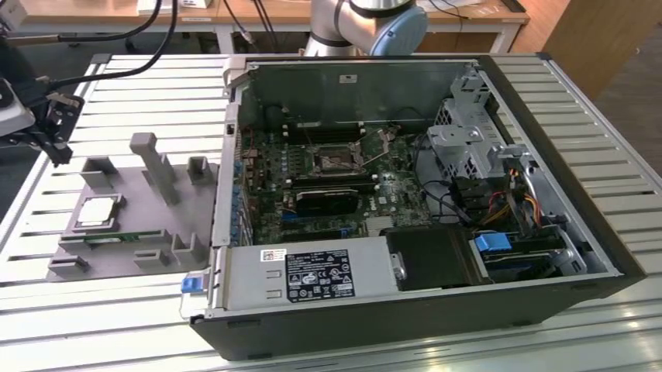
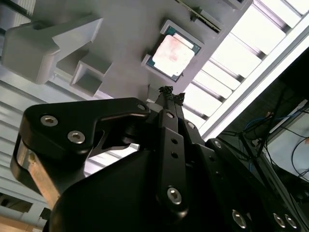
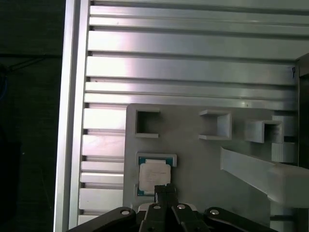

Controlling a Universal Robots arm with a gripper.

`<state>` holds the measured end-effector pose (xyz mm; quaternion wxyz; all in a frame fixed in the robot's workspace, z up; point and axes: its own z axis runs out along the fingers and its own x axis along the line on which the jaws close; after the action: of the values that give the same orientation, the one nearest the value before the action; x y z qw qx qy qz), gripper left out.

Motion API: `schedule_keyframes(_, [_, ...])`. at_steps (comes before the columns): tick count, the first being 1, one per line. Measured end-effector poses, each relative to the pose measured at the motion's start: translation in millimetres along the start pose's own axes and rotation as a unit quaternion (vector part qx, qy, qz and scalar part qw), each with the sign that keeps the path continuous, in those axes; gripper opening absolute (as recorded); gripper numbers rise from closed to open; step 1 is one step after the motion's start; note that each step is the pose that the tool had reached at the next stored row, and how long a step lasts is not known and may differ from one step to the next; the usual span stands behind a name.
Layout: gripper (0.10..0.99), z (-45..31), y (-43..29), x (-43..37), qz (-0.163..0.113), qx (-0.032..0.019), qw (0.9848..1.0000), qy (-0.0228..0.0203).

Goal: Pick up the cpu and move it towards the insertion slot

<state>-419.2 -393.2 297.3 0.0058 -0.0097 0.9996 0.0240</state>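
- Your gripper (image 3: 165, 189) is clenched: in both wrist views its two thin black fingers press flat together at the tips (image 2: 167, 92), with nothing between them.
- It hangs well above and a little to one side of the one cpu (image 3: 153, 175), a flat square chip with a dull silvery metal top and a thin green rim.
- The cpu lies flat in a shallow square pocket of the matte grey plastic holder (image 3: 193, 145), untouched by the fingers.
- On that holder the first wrist view shows three open, box-shaped posts (image 3: 216, 126).
- The holder sits on a table (image 3: 169, 72) of ribbed, shiny aluminium slats.
- Farther off, in the exterior view, one open computer case (image 1: 579, 155) lies on its side. The insertion slot (image 1: 336, 159) is in its motherboard, a square silver frame around a dark centre, well apart from the cpu (image 1: 95, 211).
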Motion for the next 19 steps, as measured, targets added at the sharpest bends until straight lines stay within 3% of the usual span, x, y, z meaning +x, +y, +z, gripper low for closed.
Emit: schedule_keyframes(19, [0.102,29.3,-1.3,3.1,0.000,0.0000,1.0000,-0.0001])
